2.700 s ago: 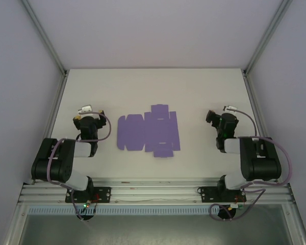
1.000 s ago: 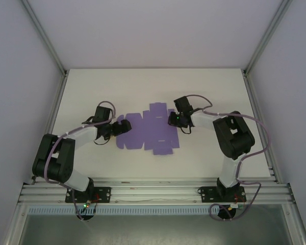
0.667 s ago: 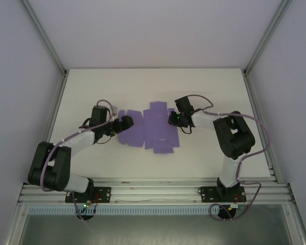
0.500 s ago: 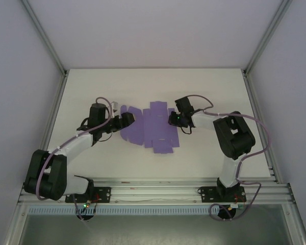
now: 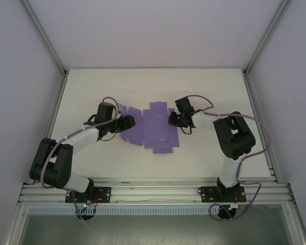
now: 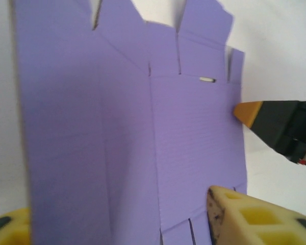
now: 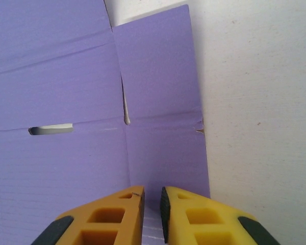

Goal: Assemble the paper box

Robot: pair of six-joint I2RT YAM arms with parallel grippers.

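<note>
The paper box is a flat purple die-cut sheet [image 5: 152, 128] lying mid-table. My left gripper [image 5: 126, 123] is over the sheet's left end with its jaws half open and closing. In the left wrist view the sheet [image 6: 194, 132] lies ahead, its left panel [image 6: 66, 132] rising close to the camera between my yellow fingers [image 6: 245, 219]. My right gripper [image 5: 174, 119] is tip-down on the sheet's right edge. Its fingertips [image 7: 137, 196] are nearly together, pressing on the purple card [image 7: 158, 102] just inside that edge. The right gripper's orange tip [image 6: 247, 111] shows at the sheet's right edge.
The white table [image 5: 214, 92] has free room behind and to both sides of the sheet. Aluminium frame posts [image 5: 56, 97] and grey walls bound it. The arm bases sit on the rail [image 5: 153, 191] at the near edge.
Both arms have come in from the sides to the sheet. The left gripper has slid onto the sheet's left end and tipped that panel up. The right gripper holds still.
</note>
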